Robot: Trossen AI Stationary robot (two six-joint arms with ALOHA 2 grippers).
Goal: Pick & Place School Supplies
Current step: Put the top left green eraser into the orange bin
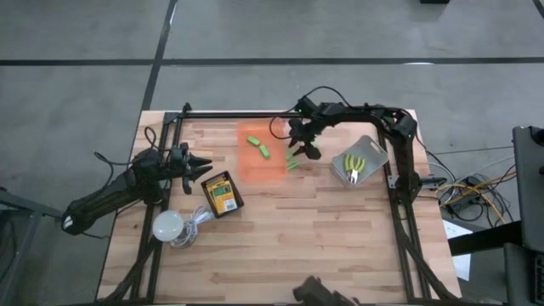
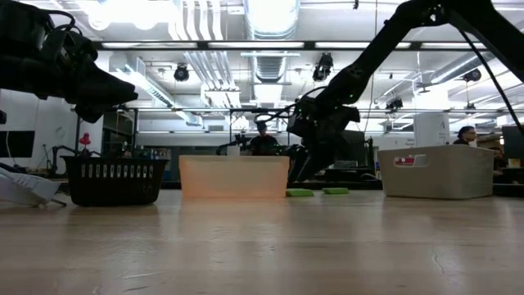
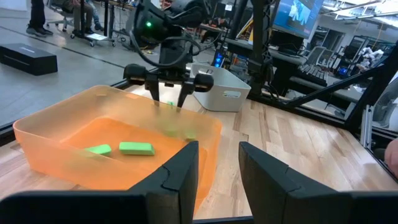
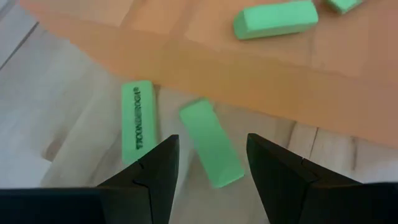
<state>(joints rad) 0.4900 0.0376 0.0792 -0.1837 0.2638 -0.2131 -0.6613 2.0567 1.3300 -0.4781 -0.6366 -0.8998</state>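
High view shows the desk (image 1: 280, 246) with the orange tray (image 1: 263, 170) as landmark. Two green blocks (image 1: 259, 146) lie inside it; two more (image 4: 210, 149) lie on the wood just beside its right wall. The right gripper (image 1: 299, 146) hangs over those outside blocks, jaws open and empty, one block pointing lengthwise up between them. The left gripper (image 1: 197, 166) waits left of the tray, jaws apart and empty, farther from the blocks. A crayon box (image 1: 222, 193) lies below-left of the tray; yellow-handled pliers (image 1: 354, 167) sit in a grey bin (image 1: 372, 150) to its right. The tray wall stands closest to the blocks.
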